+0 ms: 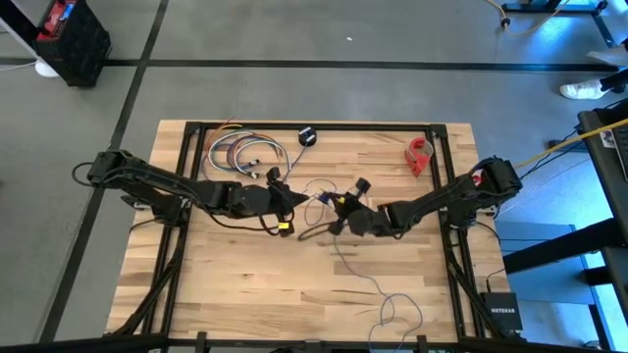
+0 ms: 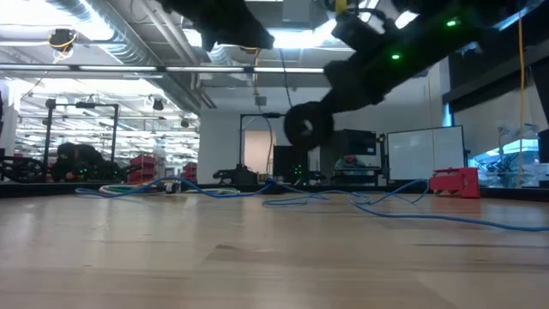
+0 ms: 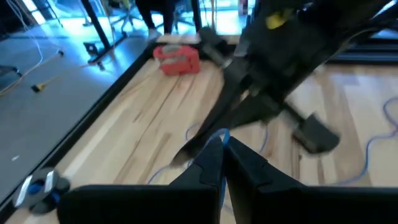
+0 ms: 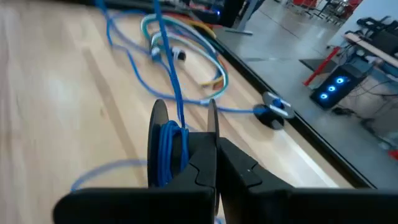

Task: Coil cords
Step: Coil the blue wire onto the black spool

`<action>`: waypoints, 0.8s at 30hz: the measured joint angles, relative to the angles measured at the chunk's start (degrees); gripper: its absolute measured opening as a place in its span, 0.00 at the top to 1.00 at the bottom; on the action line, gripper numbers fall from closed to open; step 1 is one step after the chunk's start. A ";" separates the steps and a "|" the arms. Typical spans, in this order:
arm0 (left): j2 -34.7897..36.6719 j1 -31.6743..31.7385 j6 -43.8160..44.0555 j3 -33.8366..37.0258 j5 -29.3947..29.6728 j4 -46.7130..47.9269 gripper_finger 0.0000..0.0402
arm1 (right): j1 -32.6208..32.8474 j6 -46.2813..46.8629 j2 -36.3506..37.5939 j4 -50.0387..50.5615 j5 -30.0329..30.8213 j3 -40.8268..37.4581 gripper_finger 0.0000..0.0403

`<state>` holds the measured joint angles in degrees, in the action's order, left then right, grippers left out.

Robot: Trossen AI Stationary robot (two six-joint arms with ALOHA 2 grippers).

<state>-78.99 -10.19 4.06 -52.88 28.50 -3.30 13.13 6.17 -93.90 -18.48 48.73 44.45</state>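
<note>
The cord is thin and blue-grey, and part of it is wound on a small black spool [image 4: 168,152] that hangs above the table's middle [image 2: 307,125]. My right gripper [image 4: 216,163] is shut on that spool. My left gripper [image 3: 222,144] is just left of it [image 1: 300,200], shut on the cord [image 3: 219,132]. From the spool the cord rises toward the left gripper [image 4: 166,56]. The rest of the cord [image 1: 361,278] lies slack on the wood and ends in loose loops [image 1: 397,312] at the near edge. My left gripper pinches a short stretch of the cord [image 3: 214,133] at its fingertips, coming in slanting slightly down from the table's left. The cord is clear of the table there. My right gripper holds the spool, seemingly by one of its two discs [image 4: 212,134] pinched between the fingers. It comes from the table's right, slanting slightly down. The spool is lifted clear, discs on edge, and the cord is wound between them.
A bundle of thicker multicoloured cables [image 1: 245,155] lies at the far left. A second small black round piece [image 1: 307,135] sits at the far edge and a red object [image 1: 420,155] at the far right. A black frame rail [image 1: 324,126] borders the table.
</note>
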 joint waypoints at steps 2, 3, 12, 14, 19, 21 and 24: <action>-0.42 -0.44 -0.12 0.00 -0.18 -0.56 0.99 | -1.15 -1.64 -0.79 -3.46 -1.69 0.00 0.99; -0.70 -0.55 -0.13 -0.02 -0.82 -1.19 0.99 | -1.68 -2.31 -1.12 -5.21 -1.96 -0.02 0.99; -3.29 -0.49 -1.54 -0.02 -2.65 -3.82 0.99 | -5.46 -9.03 -0.78 -20.29 -5.90 0.00 0.99; -3.48 -0.24 -1.51 -0.02 -2.91 -3.85 0.99 | -5.45 -11.22 -0.18 -24.83 -6.25 0.01 0.99; -5.05 0.27 -1.59 -0.04 -2.98 -8.08 0.99 | -5.27 -15.52 0.08 -34.28 -8.43 0.02 0.99; -5.41 0.25 -2.21 -0.01 -3.00 -8.31 0.99 | -5.27 -15.56 0.10 -35.92 -10.16 0.04 0.99; -6.07 0.41 -3.10 -0.04 -3.04 -7.59 0.99 | -5.25 -15.65 0.10 -36.29 -10.87 0.04 0.99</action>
<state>-85.06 -9.78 0.96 -52.92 25.45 -10.88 7.88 -9.47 -93.80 -54.77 37.86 44.49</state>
